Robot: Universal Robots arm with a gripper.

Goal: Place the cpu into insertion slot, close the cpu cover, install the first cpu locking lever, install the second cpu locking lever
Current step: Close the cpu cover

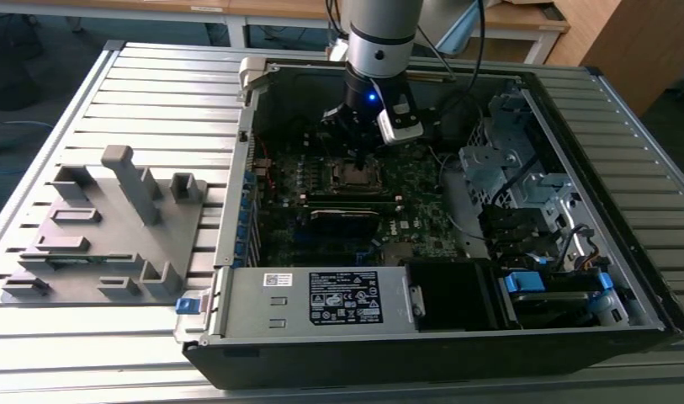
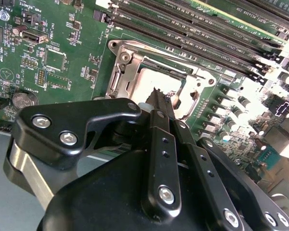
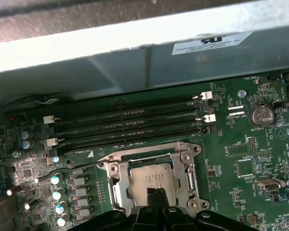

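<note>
While over cpu, jaws together.

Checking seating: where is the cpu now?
In the first wrist view, the cpu lies in the insertion slot, beside the memory slots, gripper at its edge.

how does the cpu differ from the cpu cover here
The cpu is a solid flat square; the cpu cover is a frame with a cut-out middle. The cpu lies in the centre; the cpu cover rings it. Both are silver-grey metal.
</note>
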